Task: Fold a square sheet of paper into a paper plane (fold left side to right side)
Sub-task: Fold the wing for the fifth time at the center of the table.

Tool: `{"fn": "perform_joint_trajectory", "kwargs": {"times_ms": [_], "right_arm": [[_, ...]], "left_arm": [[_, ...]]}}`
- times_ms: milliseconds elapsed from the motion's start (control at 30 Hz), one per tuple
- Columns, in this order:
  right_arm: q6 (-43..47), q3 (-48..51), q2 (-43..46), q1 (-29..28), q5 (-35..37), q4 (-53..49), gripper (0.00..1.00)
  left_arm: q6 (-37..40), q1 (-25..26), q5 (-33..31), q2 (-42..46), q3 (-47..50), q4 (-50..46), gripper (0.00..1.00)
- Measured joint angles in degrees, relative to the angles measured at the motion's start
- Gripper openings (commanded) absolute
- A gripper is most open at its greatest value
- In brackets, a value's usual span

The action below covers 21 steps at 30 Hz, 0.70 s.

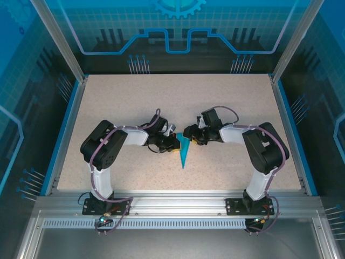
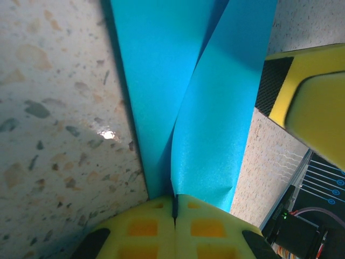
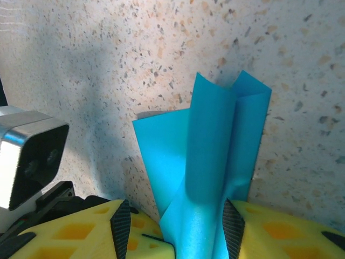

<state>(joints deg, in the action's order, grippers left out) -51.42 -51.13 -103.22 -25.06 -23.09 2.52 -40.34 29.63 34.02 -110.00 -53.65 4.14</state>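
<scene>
where the two arms meet at the centre of the top external view, we find the paper plane (image 1: 184,154) on the speckled table (image 1: 242,108). it is a narrow teal-blue dart. its wide end lies toward the upper part of the frame, between the two grippers, and its sharp tip points toward the lower edge. the left gripper (image 1: 173,143) reaches it from the left of the frame. the right gripper (image 1: 190,133) reaches it from the right, slightly higher.

in the left wrist view, we see the two yellow fingers (image 2: 143,226) at the lower edge, pressed together along a thin dark seam. a raised fold of the plane runs down the middle of the frame and ends at that seam. we therefore read the left gripper as clamped on the paper plane. one layer lies flat against the table in the upper centre. a second layer curves up just to its right. a yellow finger of the right gripper stands at the right edge, just beside the paper's border.

in the right wrist view, we see the yellow fingers (image 3: 280,232) in the lower corners, their black pads facing each other and standing apart. the plane rises between them from the lower centre. the paper touches the pad on the right, and a gap shows beside the pad on the left. we read these jaws as parted around the paper, not clamped. a flatter layer spreads left on the table. a grey housing (image 3: 32,156) sits at the left edge.
</scene>
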Motion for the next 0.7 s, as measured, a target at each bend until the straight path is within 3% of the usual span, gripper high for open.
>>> {"fn": "perform_joint_trajectory", "kwargs": {"times_ms": [700], "right_arm": [[3.04,-6.27,-3.10,-0.94,1.64,-8.94,0.51]], "left_arm": [[1.95,0.00,-2.43,1.97,0.02,-1.57,0.00]]}}
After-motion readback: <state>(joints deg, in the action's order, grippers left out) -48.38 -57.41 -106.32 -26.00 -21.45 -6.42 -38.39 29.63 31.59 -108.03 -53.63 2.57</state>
